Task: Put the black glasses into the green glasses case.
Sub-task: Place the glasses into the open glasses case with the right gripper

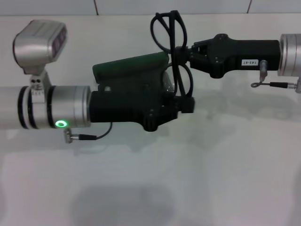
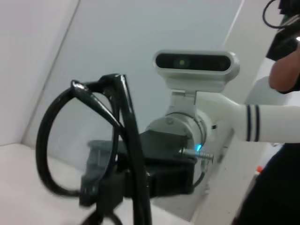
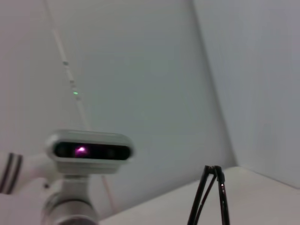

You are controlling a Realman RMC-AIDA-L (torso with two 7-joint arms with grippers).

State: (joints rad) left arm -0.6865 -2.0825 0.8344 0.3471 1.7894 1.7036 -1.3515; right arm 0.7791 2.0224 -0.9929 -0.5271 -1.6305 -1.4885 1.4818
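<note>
The black glasses (image 1: 173, 52) hang on edge in the air, one lens above the other. My right gripper (image 1: 184, 52) comes in from the right and is shut on them at their middle. The green glasses case (image 1: 131, 67) shows just behind my left gripper (image 1: 184, 104), whose black body covers the case's near part; whether it holds the case I cannot tell. The glasses' lower lens is right beside the case's right end. The left wrist view shows the glasses (image 2: 123, 140) held by the right gripper (image 2: 101, 180). The right wrist view shows only a thin part of the frame (image 3: 210, 197).
The white table (image 1: 211, 169) lies below both raised arms, with their faint shadows on it just under them. A tiled wall (image 1: 141, 7) runs along the back edge. A person (image 2: 286, 75) stands behind the right arm in the left wrist view.
</note>
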